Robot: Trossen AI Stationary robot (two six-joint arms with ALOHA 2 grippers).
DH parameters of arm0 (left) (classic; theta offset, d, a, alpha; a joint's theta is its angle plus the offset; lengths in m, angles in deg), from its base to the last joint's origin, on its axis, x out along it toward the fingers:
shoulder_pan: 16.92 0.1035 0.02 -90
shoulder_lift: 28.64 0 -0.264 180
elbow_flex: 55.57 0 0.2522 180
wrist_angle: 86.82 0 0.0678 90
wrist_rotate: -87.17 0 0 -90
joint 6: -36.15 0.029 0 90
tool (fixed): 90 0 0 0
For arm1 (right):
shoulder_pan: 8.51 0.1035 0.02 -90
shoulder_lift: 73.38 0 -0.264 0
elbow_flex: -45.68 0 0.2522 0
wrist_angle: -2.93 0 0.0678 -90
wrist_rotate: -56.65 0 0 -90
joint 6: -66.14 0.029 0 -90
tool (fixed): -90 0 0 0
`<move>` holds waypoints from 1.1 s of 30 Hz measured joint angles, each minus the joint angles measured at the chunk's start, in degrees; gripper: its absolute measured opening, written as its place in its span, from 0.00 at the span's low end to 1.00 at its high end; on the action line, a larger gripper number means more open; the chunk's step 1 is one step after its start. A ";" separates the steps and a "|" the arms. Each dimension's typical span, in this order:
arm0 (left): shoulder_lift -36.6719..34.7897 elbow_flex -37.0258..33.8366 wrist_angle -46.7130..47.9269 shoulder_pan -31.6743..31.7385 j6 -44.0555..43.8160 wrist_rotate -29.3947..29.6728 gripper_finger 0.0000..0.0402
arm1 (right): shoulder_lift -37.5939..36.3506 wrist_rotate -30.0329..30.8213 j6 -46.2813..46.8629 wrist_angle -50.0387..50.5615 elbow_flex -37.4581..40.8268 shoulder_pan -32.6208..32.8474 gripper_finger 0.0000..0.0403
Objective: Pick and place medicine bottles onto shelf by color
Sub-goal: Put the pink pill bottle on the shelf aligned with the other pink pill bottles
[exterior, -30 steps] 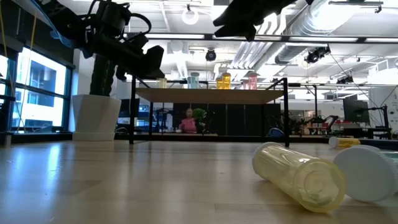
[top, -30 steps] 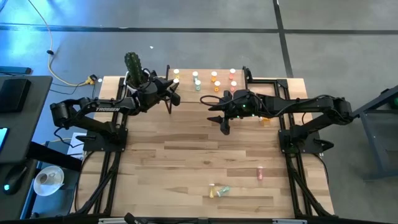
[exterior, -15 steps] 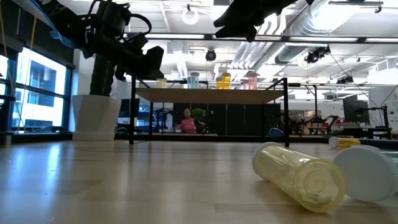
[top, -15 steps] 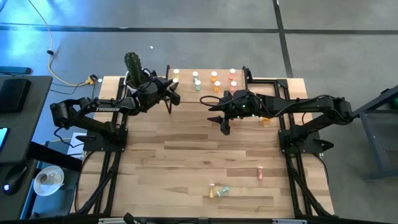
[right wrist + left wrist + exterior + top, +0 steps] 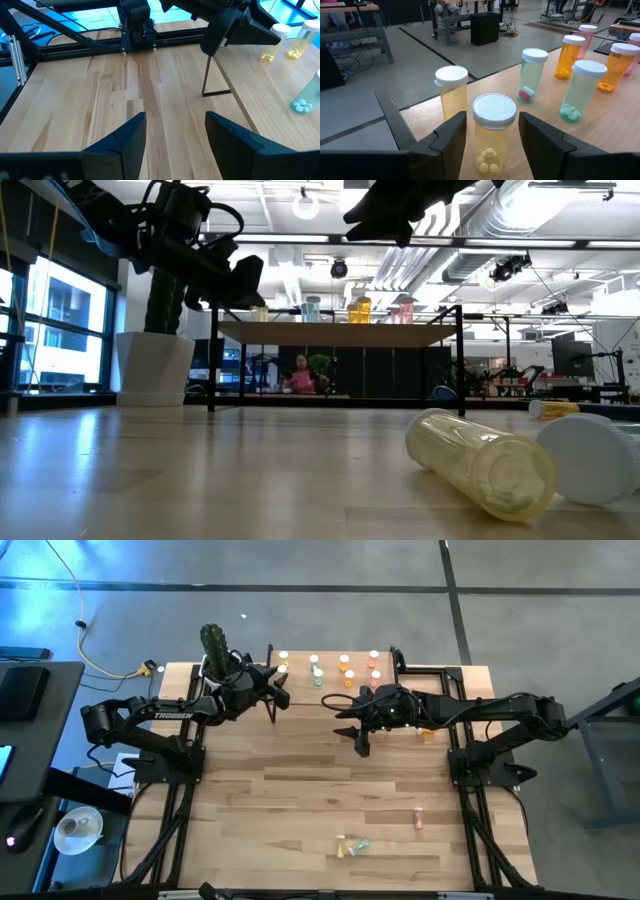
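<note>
The shelf (image 5: 303, 683) stands at the table's far edge with medicine bottles upright on it in colour groups: yellow, green (image 5: 580, 90), orange (image 5: 568, 56) and pink (image 5: 587, 33). My left gripper (image 5: 279, 677) is open at the shelf's left end. Its fingers stand on either side of a yellow bottle (image 5: 493, 132) that rests on its base, with narrow gaps showing. A second yellow bottle (image 5: 452, 92) stands just behind. My right gripper (image 5: 346, 718) hangs open over the table in front of the shelf, holding nothing.
A cactus pot (image 5: 213, 645) stands left of the shelf. Loose bottles lie on the near table: a pink one (image 5: 418, 817), a yellow and a green one (image 5: 351, 847). An orange one (image 5: 428, 733) lies by the right arm. Bare planks stretch between them.
</note>
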 joint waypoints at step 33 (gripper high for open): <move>-8.14 -0.11 0.61 -0.22 0.03 -5.11 0.52 | -0.37 0.01 2.02 3.24 0.00 0.00 0.48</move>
